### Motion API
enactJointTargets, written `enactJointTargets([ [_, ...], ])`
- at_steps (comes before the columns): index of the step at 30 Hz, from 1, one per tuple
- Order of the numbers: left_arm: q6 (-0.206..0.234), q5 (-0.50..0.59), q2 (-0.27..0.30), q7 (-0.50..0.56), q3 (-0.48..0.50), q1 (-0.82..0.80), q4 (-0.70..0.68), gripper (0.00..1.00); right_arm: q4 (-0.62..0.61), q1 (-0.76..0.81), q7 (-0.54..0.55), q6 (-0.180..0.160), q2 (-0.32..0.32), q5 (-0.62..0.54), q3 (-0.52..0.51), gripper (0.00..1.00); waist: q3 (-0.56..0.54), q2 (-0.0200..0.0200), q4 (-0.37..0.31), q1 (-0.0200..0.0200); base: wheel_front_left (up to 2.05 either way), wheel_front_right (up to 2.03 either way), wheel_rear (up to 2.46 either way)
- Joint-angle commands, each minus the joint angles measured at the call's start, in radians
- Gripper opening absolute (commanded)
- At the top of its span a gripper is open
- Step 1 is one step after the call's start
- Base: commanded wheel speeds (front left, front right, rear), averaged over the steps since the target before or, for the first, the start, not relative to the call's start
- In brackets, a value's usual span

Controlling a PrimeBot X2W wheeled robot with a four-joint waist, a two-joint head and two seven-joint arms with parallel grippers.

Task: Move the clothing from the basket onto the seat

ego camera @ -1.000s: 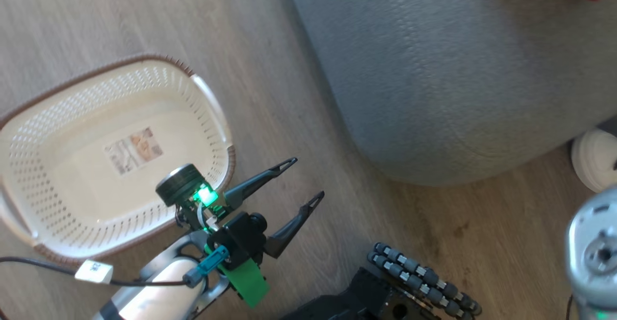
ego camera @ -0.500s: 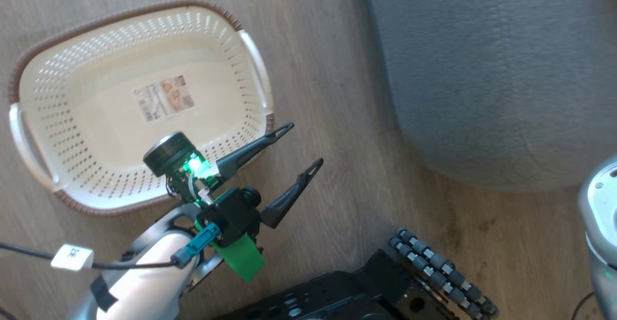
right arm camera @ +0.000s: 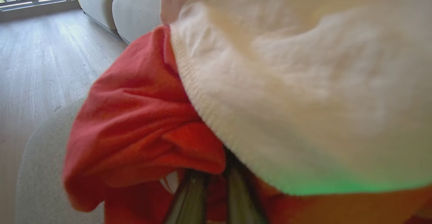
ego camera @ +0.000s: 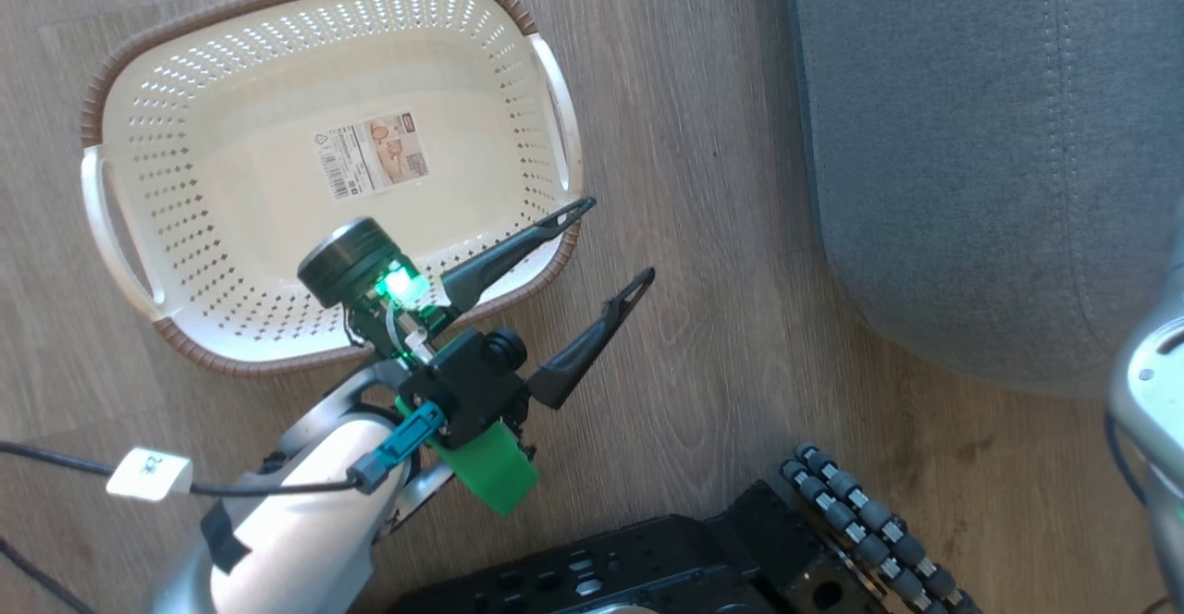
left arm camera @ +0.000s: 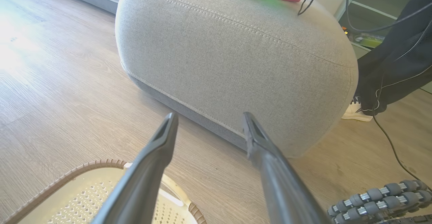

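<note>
Holds left gripper (ego camera: pixel 622 237) spread wide over the basket (ego camera: pixel 213 253) rim and wooden floor (ego camera: pixel 703 133); clamps right gripper (right arm camera: pixel 213 187) on red-and-white clothing (right arm camera: pixel 141 122) atop the grey seat (ego camera: pixel 971 179).

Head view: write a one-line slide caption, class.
Open left tool hovers by the empty cream perforated plastic basket on the wooden floor, grey fabric-upholstered seat alongside.

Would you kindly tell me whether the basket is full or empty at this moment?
Empty. The head view shows the basket with its perforated walls, bare floor and label all exposed, and nothing lying inside.
</note>
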Motion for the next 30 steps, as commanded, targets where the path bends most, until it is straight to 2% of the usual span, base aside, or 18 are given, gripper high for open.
enactJointTargets([
  [1,-0.001,0.003,-0.004,-0.010,0.027,0.000,-0.030,1.00,-0.014,-0.013,0.001,0.000,-0.029,-0.009,-0.001,0.00,-0.004,0.0000,0.003,0.0000,0.00,0.00,0.00],
  [6,-0.001,0.001,-0.010,-0.010,0.028,-0.004,-0.020,1.00,-0.026,-0.015,0.001,0.000,-0.045,-0.008,-0.010,0.00,-0.022,0.0000,0.000,0.0000,0.00,0.00,0.00],
  [7,-0.001,0.001,-0.011,-0.010,0.027,-0.004,-0.019,1.00,-0.032,-0.014,0.001,0.000,-0.046,-0.007,-0.011,0.06,-0.027,0.0000,-0.001,0.0000,0.00,0.00,0.00],
  [8,-0.001,0.001,-0.013,-0.010,0.025,-0.004,-0.017,1.00,-0.039,-0.012,0.001,0.000,-0.047,-0.007,-0.011,0.33,-0.033,0.0000,-0.002,0.0000,0.00,0.00,0.00],
  [10,-0.001,0.001,-0.018,-0.010,0.014,-0.005,-0.015,1.00,-0.044,-0.003,0.001,0.000,-0.048,-0.008,-0.010,0.95,-0.052,0.0000,-0.003,0.0000,0.00,0.00,0.00],
  [11,-0.001,0.001,-0.022,-0.010,0.007,-0.006,-0.014,1.00,-0.042,0.004,0.001,0.000,-0.050,-0.008,-0.009,1.00,-0.065,0.0000,-0.002,0.0000,0.00,0.00,0.00],
  [17,-0.001,-0.011,-0.066,-0.010,-0.006,-0.005,0.002,1.00,-0.025,0.046,0.001,0.000,-0.084,-0.029,-0.020,1.00,-0.162,0.0000,0.004,0.0000,0.00,0.00,0.00],
  [25,-0.001,-0.024,-0.125,-0.010,-0.022,0.025,0.034,1.00,0.060,0.098,0.001,0.000,-0.157,-0.144,-0.047,1.00,-0.309,0.0000,0.011,0.0000,0.00,0.00,0.00],
  [30,-0.001,-0.029,-0.163,-0.010,-0.006,0.056,0.051,1.00,0.076,0.098,0.001,0.000,-0.183,-0.182,-0.024,1.00,-0.391,0.0000,0.019,0.0000,0.00,0.00,0.00],
])
